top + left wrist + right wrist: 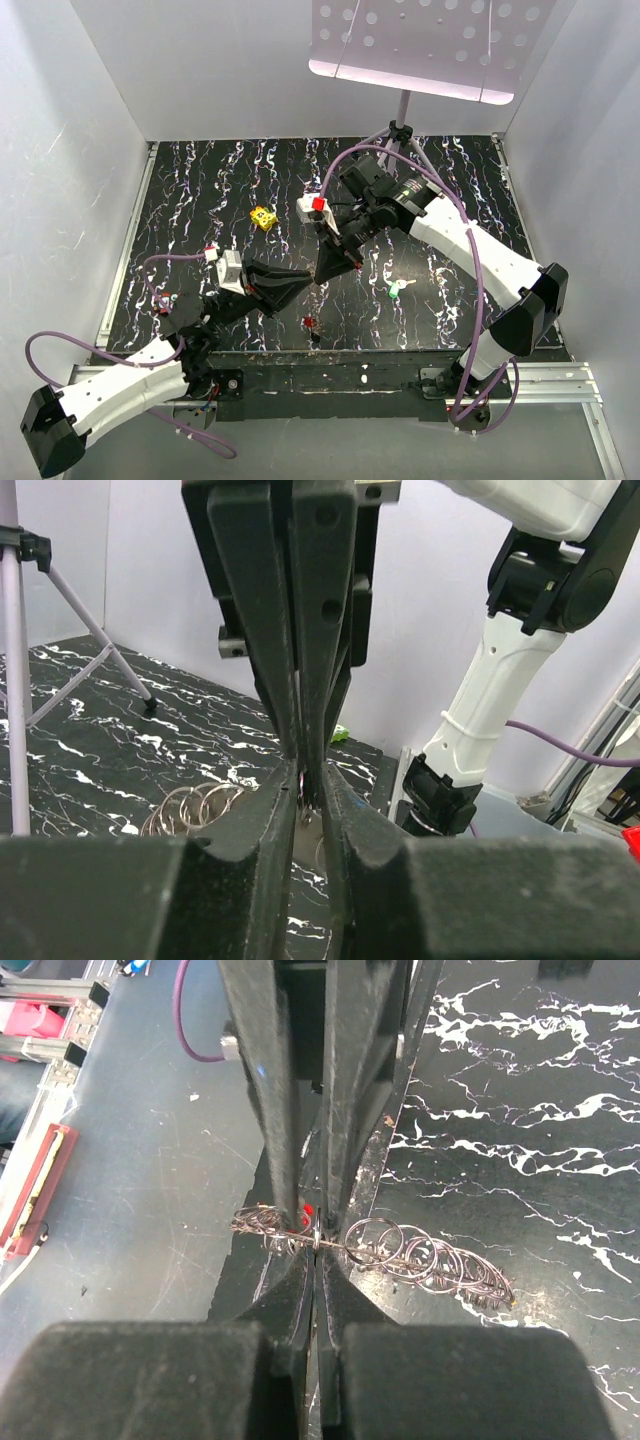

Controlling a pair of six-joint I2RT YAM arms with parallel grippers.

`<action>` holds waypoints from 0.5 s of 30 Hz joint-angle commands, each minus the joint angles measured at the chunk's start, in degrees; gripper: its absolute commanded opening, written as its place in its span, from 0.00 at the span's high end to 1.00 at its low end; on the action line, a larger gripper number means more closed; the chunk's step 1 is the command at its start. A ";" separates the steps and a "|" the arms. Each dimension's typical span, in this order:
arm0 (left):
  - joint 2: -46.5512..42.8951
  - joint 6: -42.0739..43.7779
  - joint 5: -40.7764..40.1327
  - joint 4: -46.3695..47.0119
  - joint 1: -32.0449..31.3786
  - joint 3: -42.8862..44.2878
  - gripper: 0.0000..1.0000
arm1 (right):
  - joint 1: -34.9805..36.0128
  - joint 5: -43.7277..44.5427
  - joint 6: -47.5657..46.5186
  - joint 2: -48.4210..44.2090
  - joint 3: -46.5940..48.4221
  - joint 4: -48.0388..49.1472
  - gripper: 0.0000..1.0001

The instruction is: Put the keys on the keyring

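Where tips meet, right fingers (355, 1310) pinching keyring (400, 1250), left fingers (270, 1110) slightly parted astride

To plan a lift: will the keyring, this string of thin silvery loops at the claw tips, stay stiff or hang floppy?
Probably stiff: the keyring is many thin linked loops sticking out sideways. Likely light, as the wire is fine. It may slip, since the right claw seems to pinch only one smooth wire.
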 commanded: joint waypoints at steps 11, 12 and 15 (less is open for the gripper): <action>-3.52 8.36 2.66 -22.78 0.30 9.55 0.57 | 0.48 0.06 -0.28 -1.64 -0.54 -0.58 0.99; -3.70 9.24 2.92 -24.28 0.30 9.91 0.56 | 0.57 0.06 -0.54 -1.64 -0.54 -0.67 0.99; -4.14 11.00 3.01 -27.53 0.30 11.05 0.56 | 0.57 -0.03 -0.80 -1.73 -0.54 -0.93 0.99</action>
